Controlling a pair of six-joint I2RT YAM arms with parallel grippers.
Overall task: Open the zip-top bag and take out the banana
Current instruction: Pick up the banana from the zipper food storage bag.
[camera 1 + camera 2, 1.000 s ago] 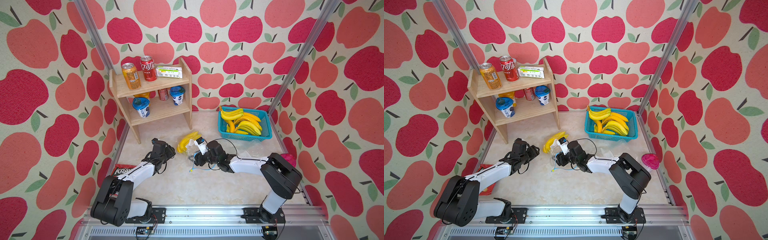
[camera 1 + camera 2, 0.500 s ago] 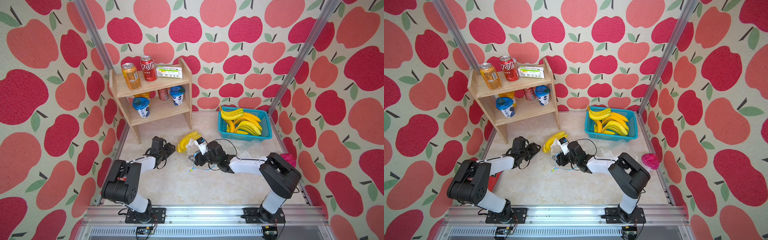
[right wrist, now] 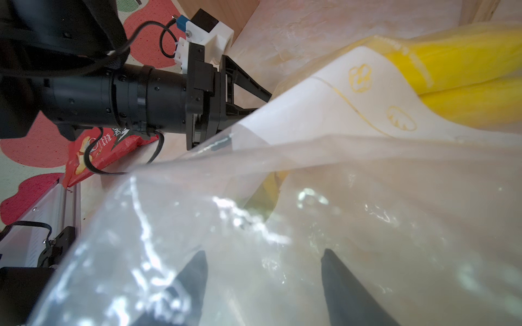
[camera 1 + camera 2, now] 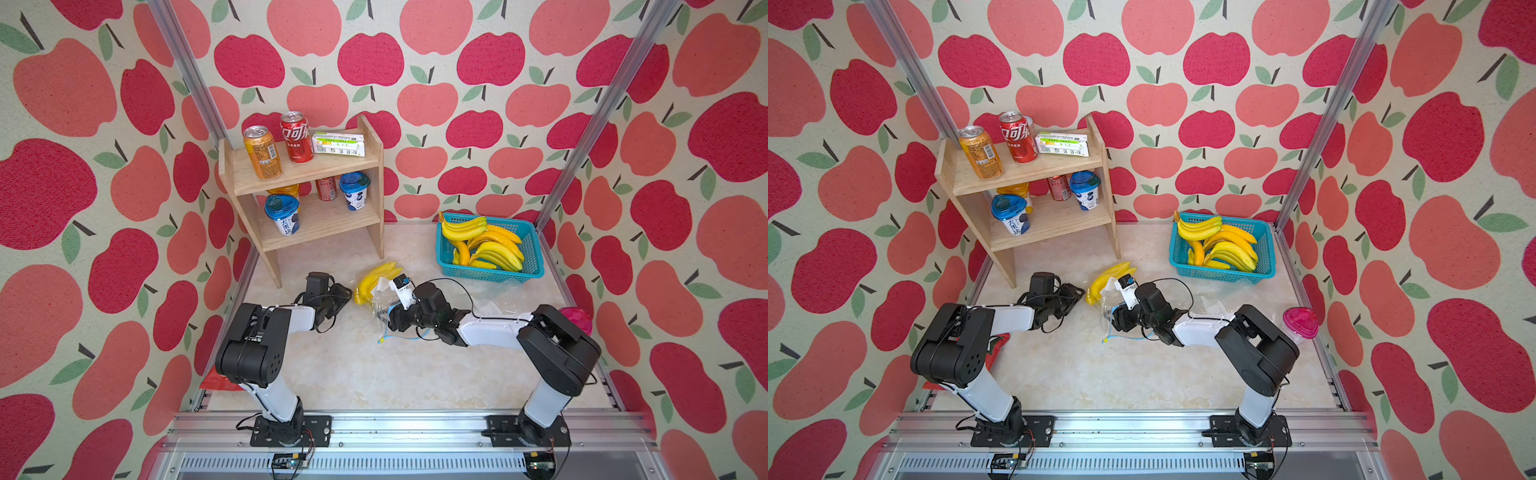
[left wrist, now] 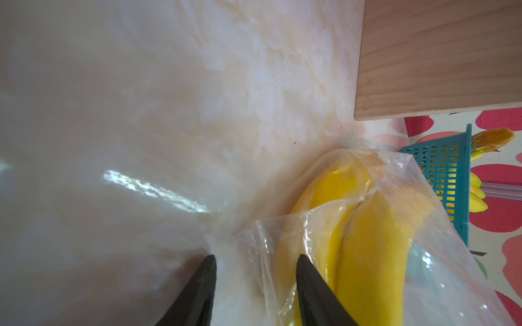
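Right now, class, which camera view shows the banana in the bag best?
The left wrist view: the banana looms large and close through the clear bag. The right wrist view catches only part of it behind plastic; both top views show it small.

Yellow banana [image 4: 368, 284], clear bag [image 3: 197, 211] — teal basket [image 4: 490, 272], apple-patterned walls [image 4: 457, 62]

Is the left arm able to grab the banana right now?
Probably not the bare fruit. The left pincer sits open right beside the banana, with nothing between them except the clear zip-top bag that wraps it, so it would pinch plastic.
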